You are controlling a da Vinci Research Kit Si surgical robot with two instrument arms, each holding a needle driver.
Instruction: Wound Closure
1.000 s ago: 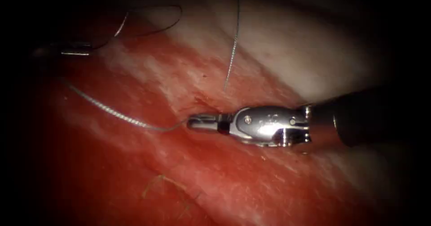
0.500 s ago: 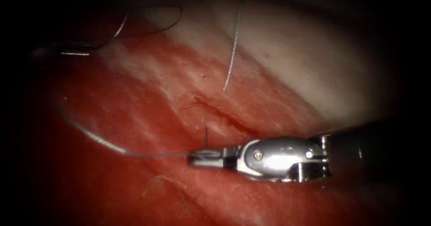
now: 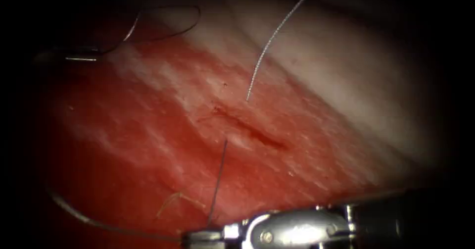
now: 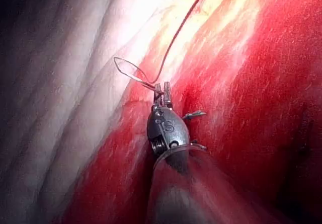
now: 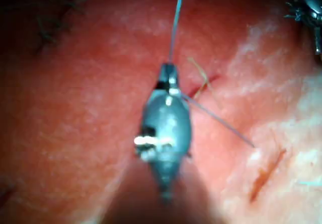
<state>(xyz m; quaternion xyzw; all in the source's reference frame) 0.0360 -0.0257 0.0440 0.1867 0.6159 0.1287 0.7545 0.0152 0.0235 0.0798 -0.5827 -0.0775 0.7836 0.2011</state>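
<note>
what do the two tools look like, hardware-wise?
Right claw: shiny silver metal, rounded wrist housing with a small round screw, on a dark shaft. Left claw: two short slim silver jaws on a grey rounded clevis with pivot pins, on a dark shaft.

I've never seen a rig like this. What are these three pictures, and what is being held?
This is a surgical practice robot: two thin arms, each ending in a small two-jawed tool. One picture looks down from an endoscope; the other two are taken from near each arm's wrist. The red and pale surface is the tissue, pork belly, with a short cut. The right arm's tool is shut on the thread, which runs up to the tissue just left of the cut. The left arm's tool has thread at its tip; I cannot tell whether it grips it. A loose thread end shows above the cut. Where the needle is, I cannot tell.
</note>
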